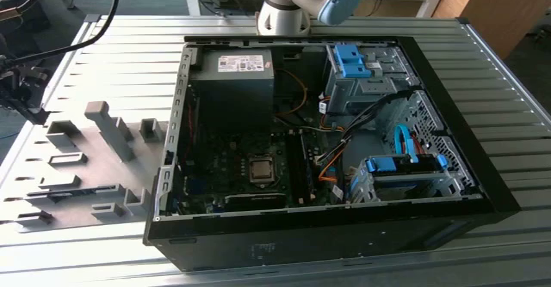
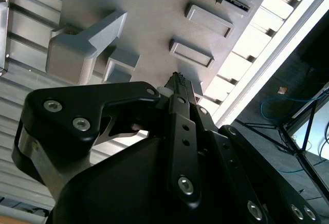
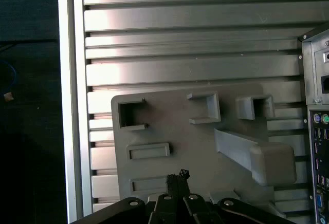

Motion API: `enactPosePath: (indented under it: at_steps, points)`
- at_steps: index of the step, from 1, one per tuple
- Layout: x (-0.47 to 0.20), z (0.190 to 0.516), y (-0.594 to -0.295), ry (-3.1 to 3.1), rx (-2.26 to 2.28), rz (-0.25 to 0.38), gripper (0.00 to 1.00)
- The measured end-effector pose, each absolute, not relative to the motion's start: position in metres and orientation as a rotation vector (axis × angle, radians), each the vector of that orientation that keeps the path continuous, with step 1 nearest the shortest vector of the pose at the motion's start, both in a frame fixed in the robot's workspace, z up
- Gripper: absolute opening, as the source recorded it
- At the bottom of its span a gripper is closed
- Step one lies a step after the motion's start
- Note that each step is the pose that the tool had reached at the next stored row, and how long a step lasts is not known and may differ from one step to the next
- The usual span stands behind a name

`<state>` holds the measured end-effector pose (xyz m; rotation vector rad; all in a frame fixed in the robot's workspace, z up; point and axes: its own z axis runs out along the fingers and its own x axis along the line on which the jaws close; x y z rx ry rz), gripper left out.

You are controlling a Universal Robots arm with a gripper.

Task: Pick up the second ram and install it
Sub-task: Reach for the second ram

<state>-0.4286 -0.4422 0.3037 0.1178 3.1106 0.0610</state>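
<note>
We position the gripper (image 3: pixel 177 179) above the grey holder plate (image 3: pixel 205 154). The plate lies on the table (image 3: pixel 180 70) between the table's outer edge and the PC case (image 1: pixel 486 190), so parts sit close to the installation site. The fingers (image 2: pixel 181 124) are clenched together over a shallow rectangular slot (image 3: pixel 149 152). Whether the dark sliver at their tips is the second ram, we cannot tell.

Slatted metal table (image 1: pixel 482 55), loaded.
You've got the open PC case (image 1: pixel 327 242) centre-right of frame, grey holder plate (image 1: pixel 95 168) at left.
</note>
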Motion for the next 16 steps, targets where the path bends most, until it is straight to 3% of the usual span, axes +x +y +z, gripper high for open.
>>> enactPosePath:
  at_steps: [16]
  points:
    - [-0.429,0.297,-0.454,3.111,0.118,0.060,0.11]
